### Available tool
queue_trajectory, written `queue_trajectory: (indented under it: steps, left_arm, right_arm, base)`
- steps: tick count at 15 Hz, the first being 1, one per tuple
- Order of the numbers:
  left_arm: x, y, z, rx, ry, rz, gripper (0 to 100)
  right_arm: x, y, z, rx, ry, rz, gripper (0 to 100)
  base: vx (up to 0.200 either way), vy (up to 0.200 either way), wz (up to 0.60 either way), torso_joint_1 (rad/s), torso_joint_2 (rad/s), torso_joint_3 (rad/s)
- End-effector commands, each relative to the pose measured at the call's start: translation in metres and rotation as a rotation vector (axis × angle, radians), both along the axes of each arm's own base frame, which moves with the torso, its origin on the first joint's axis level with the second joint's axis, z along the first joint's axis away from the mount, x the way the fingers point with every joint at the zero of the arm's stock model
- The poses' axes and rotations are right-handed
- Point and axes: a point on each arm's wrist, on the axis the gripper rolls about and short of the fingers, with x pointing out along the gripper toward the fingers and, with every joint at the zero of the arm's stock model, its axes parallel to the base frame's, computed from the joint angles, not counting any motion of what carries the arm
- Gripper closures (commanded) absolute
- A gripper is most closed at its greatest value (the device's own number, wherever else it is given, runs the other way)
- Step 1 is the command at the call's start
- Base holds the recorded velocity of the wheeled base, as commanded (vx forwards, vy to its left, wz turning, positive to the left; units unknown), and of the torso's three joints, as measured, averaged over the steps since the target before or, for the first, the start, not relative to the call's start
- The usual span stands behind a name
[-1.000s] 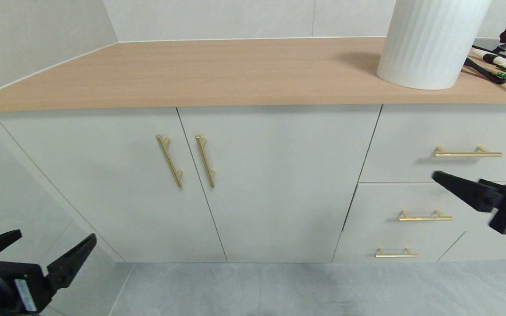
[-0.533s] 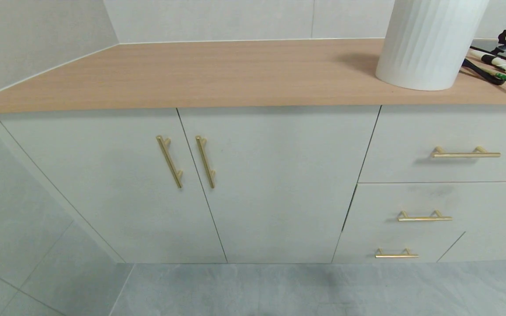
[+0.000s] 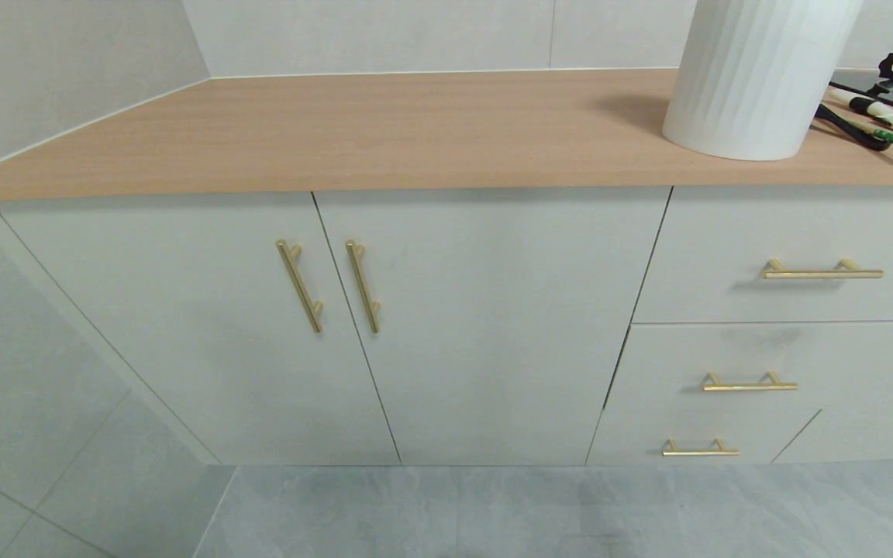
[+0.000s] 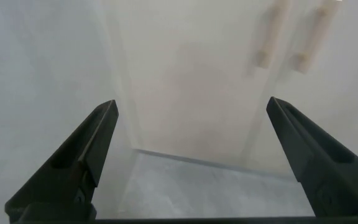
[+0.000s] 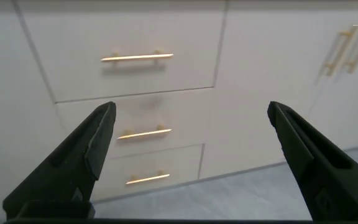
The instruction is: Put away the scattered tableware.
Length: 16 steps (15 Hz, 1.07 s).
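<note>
Utensils (image 3: 859, 130) lie far right beside the white ribbed container (image 3: 756, 85), so the right gripper (image 5: 191, 106), spread empty like the left gripper (image 4: 192, 101), should skirt that container.

Cabinet run beneath a countertop (image 3: 384, 132): double doors (image 3: 493, 325) at left and centre, their two upright handles (image 3: 299, 285) side by side at the meeting edges. Three drawers (image 3: 725, 232) are stacked at right, each with a horizontal bar pull (image 3: 822, 272). On the countertop's right end stands a ribbed cylindrical container (image 3: 756, 77), with utensils (image 3: 853, 128) lying just beside it on its right; floor (image 3: 493, 511) lies before the doors.
</note>
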Motion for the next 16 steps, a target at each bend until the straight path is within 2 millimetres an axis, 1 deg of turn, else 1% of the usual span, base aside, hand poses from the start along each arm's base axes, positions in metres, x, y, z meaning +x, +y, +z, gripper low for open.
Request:
queue_trajectory:
  steps: [1,2,3,4,5,6,8,9,11,12,13,16]
  left_arm:
    - [-0.001,-0.002,-0.011,0.003,-0.023,0.079,0]
    - [-0.003,-0.003,-0.014,0.011,-0.030,0.095,0]
    - [-0.006,-0.005,-0.029,0.055,-0.024,0.106,0]
    - [0.000,-0.005,-0.041,0.068,0.015,0.107,0]
    - [0.003,-0.005,-0.049,0.069,0.021,0.101,0]
    - [0.008,-0.006,-0.061,0.073,0.040,0.071,0]
    - [0.009,-0.008,-0.063,0.032,0.049,-0.021,0]
    - [0.009,-0.008,-0.064,0.021,0.054,-0.044,0]
    - [0.009,-0.010,-0.067,0.029,0.080,-0.146,0]
    - [0.010,-0.012,-0.068,0.032,0.094,-0.212,0]
    - [0.010,-0.012,-0.069,0.035,0.097,-0.235,0]
    - [0.010,-0.012,-0.070,0.047,0.111,-0.238,0]
  right_arm:
    - [-0.008,0.005,-0.016,-0.008,-0.007,-0.066,0]
    - [-0.005,0.005,-0.022,-0.005,0.009,-0.068,0]
    - [-0.001,0.004,-0.034,0.009,0.029,-0.092,0]
    - [0.003,0.004,-0.042,0.016,0.046,-0.084,0]
    - [0.007,0.004,-0.050,0.017,0.062,-0.083,0]
    - [0.013,0.004,-0.063,0.010,0.087,-0.056,0]
    - [0.022,0.007,-0.081,-0.005,0.123,0.063,0]
    - [0.022,0.008,-0.083,-0.003,0.143,0.096,0]
    - [0.023,0.010,-0.086,-0.002,0.171,0.212,0]
    - [0.023,0.012,-0.091,-0.007,0.214,0.291,0]
    - [0.023,0.013,-0.092,-0.009,0.229,0.328,0]
    - [0.023,0.013,-0.091,0.001,0.218,0.335,0]
  base:
    - [0.000,0.000,0.00,0.000,0.00,0.000]
    - [0.000,0.000,0.00,0.000,0.00,0.000]
    - [0.000,0.000,0.00,0.000,0.00,0.000]
    - [0.000,0.000,0.00,0.000,0.00,0.000]
    - [0.000,0.000,0.00,0.000,0.00,0.000]
    - [0.000,0.000,0.00,0.000,0.00,0.000]
    - [0.000,0.000,0.00,0.000,0.00,0.000]
    - [0.000,0.000,0.00,0.000,0.00,0.000]
    - [0.000,0.000,0.00,0.000,0.00,0.000]
    - [0.000,0.000,0.00,0.000,0.00,0.000]
    - [0.000,0.000,0.00,0.000,0.00,0.000]
    - [0.000,0.000,0.00,0.000,0.00,0.000]
